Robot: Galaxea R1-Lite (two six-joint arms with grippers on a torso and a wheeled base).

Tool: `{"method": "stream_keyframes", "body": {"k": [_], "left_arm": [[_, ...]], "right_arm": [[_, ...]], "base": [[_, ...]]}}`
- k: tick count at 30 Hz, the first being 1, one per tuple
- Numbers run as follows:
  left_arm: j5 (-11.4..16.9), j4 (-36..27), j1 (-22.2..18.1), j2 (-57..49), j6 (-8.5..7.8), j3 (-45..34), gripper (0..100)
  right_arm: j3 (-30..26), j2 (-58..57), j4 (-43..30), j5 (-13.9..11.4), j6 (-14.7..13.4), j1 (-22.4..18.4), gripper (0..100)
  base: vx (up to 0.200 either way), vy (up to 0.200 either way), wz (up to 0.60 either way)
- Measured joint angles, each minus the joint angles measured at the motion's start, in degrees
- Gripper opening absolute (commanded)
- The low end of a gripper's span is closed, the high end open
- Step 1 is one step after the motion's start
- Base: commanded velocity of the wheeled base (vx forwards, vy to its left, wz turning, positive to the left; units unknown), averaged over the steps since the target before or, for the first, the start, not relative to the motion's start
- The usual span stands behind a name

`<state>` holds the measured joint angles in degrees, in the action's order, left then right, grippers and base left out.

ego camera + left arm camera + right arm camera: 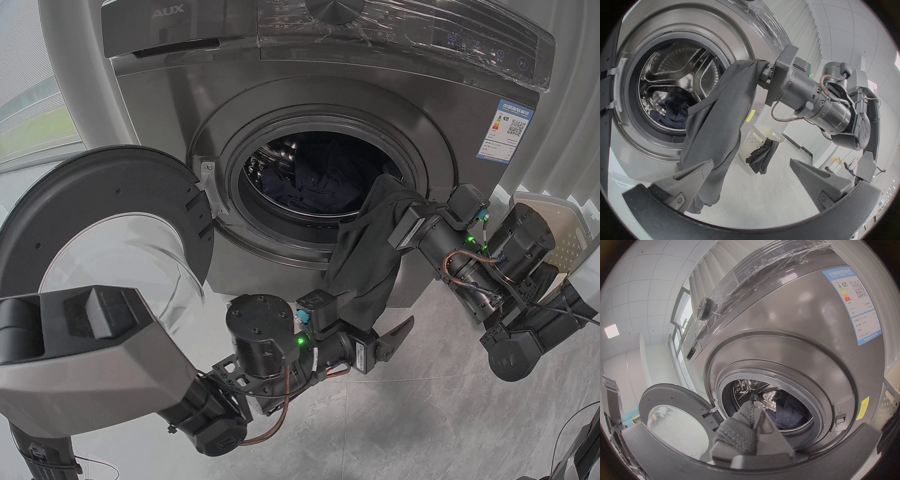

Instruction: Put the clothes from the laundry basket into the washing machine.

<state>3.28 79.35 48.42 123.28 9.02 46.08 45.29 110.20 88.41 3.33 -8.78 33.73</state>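
Here the washer (pixel 350 94) stands on grey floor (pixel 437 412), door (pixel 75 194) open at nine o'clock; right tool (pixel 763 74) clamps a garment (pixel 365 262) at its mouth, left tool (pixel 750 164) gapes empty at six.

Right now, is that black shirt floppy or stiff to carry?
Probably floppy: the black shirt hangs limp in folds from the right tool. It looks thin, so likely light. Most dangles outside the washing machine, so it might slide to the floor.
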Motion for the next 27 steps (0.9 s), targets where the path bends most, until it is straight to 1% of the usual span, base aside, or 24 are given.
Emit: {"method": "stream_keyframes", "body": {"k": [4, 8, 14, 18, 22, 27], "left_arm": [[0.0, -0.2, 0.1, 3.1, 1.12, 4.4, 100], [0.0, -0.2, 0.1, 6.0, 1.51, 7.3, 100], [-0.2, -0.2, -0.1, 10.0, 1.62, 11.7, 100], [-1.4, -0.7, -1.3, 11.9, 1.60, 14.2, 100], [-3.3, -1.2, -2.9, 12.8, 1.24, 14.9, 100], [-4.4, -1.5, -5.0, 12.5, 0.90, 14.8, 100]], "right_arm": [[0.0, 0.1, 0.0, 0.0, 0.0, 0.0, 0], [0.0, 0.2, 0.0, 0.0, 0.0, 0.0, 0], [-0.1, 0.3, 0.1, 0.0, 0.0, 0.0, 0], [-0.1, 0.3, 0.1, 0.0, 0.0, 0.0, 0], [-0.1, 0.3, 0.1, 0.0, 0.0, 0.0, 0], [-0.1, 0.3, 0.1, 0.0, 0.0, 0.0, 0]], "base": [[0.000, 0.000, 0.00], [0.000, 0.000, 0.00], [0.000, 0.000, 0.00], [0.000, 0.000, 0.00], [0.000, 0.000, 0.00], [0.000, 0.000, 0.00]]}}
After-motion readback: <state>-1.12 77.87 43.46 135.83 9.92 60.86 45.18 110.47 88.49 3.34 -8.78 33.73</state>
